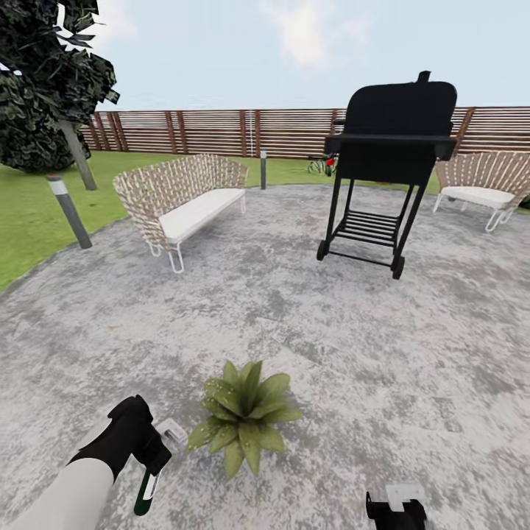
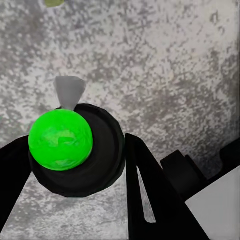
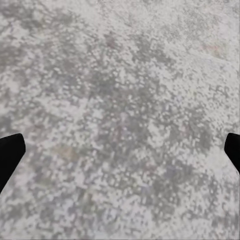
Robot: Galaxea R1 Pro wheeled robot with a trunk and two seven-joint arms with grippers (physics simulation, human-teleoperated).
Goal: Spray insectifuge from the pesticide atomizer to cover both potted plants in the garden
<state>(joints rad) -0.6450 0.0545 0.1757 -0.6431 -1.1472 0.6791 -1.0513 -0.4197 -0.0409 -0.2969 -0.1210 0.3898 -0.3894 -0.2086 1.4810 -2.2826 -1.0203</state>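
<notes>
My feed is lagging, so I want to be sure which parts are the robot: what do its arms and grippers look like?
The left arm has a smooth white forearm ending in a black wrist and black left gripper. The right gripper is black with a small white block. The fingers are flat, black and wedge-shaped.

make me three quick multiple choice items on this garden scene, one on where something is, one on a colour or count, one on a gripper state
1. Where is the plant relative to the left gripper?
A. to its right on the paving
B. behind the grill
C. on the bench

2. How many wicker seats stand on the paving?
A. one
B. two
C. four

3. What is the left gripper doing?
A. open over the grass
B. gripping the plant
C. shut on the atomizer

Key:
1 A, the head view shows the plant just right of the left gripper, on the grey paving.
2 B, a bench left of the grill and a chair at the far right.
3 C, the left wrist view shows the fingers on both sides of the dark bottle with its green mark.
</notes>
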